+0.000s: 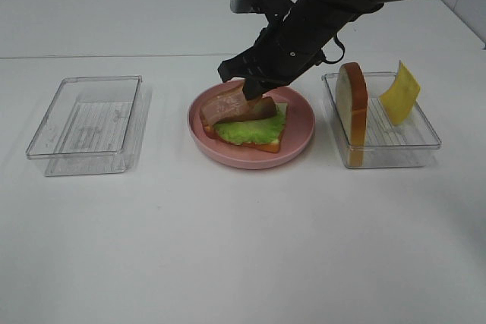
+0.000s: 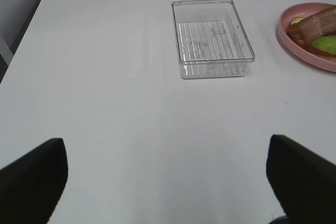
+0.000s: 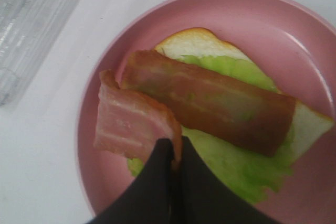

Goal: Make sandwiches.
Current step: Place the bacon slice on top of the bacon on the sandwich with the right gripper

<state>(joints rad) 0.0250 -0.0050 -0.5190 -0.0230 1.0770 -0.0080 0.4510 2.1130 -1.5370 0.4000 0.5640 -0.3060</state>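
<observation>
On the pink plate [image 1: 304,123] lies a white bread slice [image 3: 191,41] covered by green lettuce [image 1: 247,131], with one brown bacon strip [image 3: 210,100] flat across it. My right gripper [image 1: 250,90] hangs just over the plate's left half, shut on the end of a second bacon strip [image 3: 131,124], which sits beside the first, tilted. In the right wrist view its jaws [image 3: 173,156] pinch that strip's edge. My left gripper [image 2: 168,150] is open and empty over bare table, well short of the empty tray [image 2: 210,72].
A clear tray [image 1: 425,142] right of the plate holds an upright bread slice [image 1: 352,108] and a yellow cheese square [image 1: 400,92] leaning on its far wall. An empty clear tray [image 1: 45,149] stands at the left. The plate's rim [image 2: 294,45] shows in the left wrist view.
</observation>
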